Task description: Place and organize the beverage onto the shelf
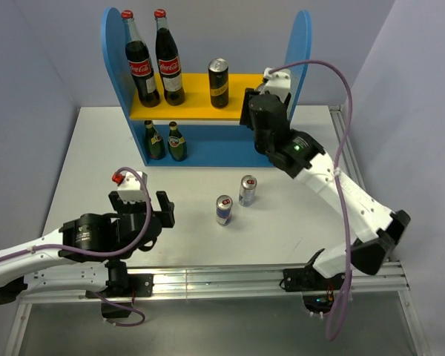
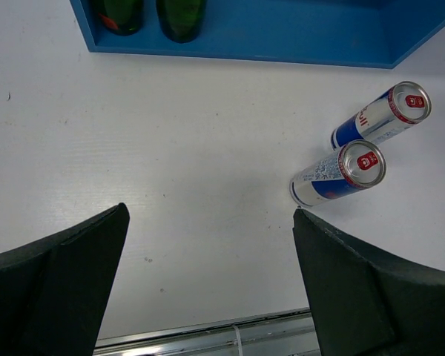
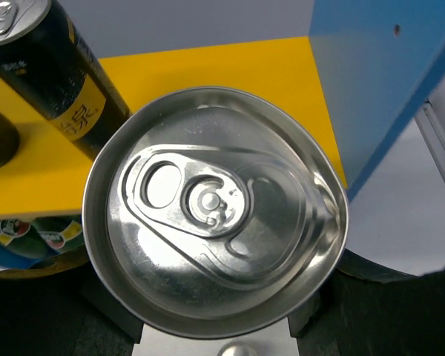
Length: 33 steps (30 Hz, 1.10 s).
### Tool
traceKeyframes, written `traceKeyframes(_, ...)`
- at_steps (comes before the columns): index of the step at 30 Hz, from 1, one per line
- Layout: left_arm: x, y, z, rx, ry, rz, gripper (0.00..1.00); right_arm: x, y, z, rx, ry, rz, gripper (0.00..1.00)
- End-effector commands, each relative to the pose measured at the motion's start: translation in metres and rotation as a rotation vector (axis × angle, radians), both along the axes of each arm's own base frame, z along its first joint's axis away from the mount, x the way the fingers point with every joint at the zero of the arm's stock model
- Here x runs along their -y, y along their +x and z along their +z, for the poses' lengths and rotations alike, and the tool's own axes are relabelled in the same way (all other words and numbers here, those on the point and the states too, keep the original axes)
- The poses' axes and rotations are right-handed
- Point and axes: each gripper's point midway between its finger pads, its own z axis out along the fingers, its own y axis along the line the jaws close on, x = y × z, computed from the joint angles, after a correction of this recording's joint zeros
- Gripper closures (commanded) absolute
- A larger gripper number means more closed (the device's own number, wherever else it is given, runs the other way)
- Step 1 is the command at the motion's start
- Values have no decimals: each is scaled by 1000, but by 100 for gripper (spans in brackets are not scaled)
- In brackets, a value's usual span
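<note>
Right gripper (image 1: 255, 104) is clamped on a silver-topped can (image 3: 215, 222), held upright at the right end of the shelf's (image 1: 113, 44) yellow upper board (image 1: 196, 105), just inside the right side panel; a tall dark can (image 1: 219, 83) stands on that board to its left, beside two cola bottles (image 1: 156, 59). Left gripper (image 2: 209, 215) hangs with jaws spread and nothing between them, well in front of the shelf; two green bottles (image 1: 167, 142) stand on the lower tier; two slim cans (image 1: 236, 200) stand on the table before the shelf.
</note>
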Motion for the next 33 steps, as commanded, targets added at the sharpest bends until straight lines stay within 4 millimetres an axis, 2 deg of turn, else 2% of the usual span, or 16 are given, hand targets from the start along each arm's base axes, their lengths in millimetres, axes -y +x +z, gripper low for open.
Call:
traceKeyframes(1,2,1,2,13,-1,-1,1,-3,26,45,117,52,2,100)
traceKeyframes(2,2,1,2,13,-2,0,1,-2,31,52,124,66,2,100)
traceKeyframes(3,1,1,1,13,9,3,1,-1,45,43,106,56,-15,100)
traceKeyframes(5,2,1,0,13,12,3,1,-1,56,50,116,77,-19,100)
traceKeyframes(6,1,0,0,12,14,5,1,-1,68,41,98,63,-32,100)
traceKeyframes(8,2,0,-1,11,17,4,1,-3,77,46,106,69,-37,100)
traceKeyframes(9,3,0,-2,11,20,4,1,-6,85,38,91,61,-34,100)
traceKeyframes(11,4,-1,-3,10,28,-1,1,-6,93,42,100,74,-43,100)
traceKeyframes(12,4,-1,-3,10,33,-1,1,-9,99,35,86,66,-43,100)
traceKeyframes(14,3,-2,-4,11,39,5,1,-12,104,39,89,67,-42,100)
traceKeyframes(15,4,-2,-4,11,43,5,1,-16,109,33,79,58,-38,100)
traceKeyframes(18,4,-3,-4,11,46,3,1,-18,114,32,77,53,-44,100)
traceKeyframes(25,4,-5,-3,14,35,-3,1,-17,118,18,55,43,-68,99)
traceKeyframes(27,3,-5,-3,16,32,-4,1,-14,118,11,41,38,-87,88)
traceKeyframes(30,4,-5,-2,17,29,-6,1,-12,117,4,34,31,-96,42)
traceKeyframes(33,4,-5,-3,17,35,-2,1,-10,115,1,33,29,-104,9)
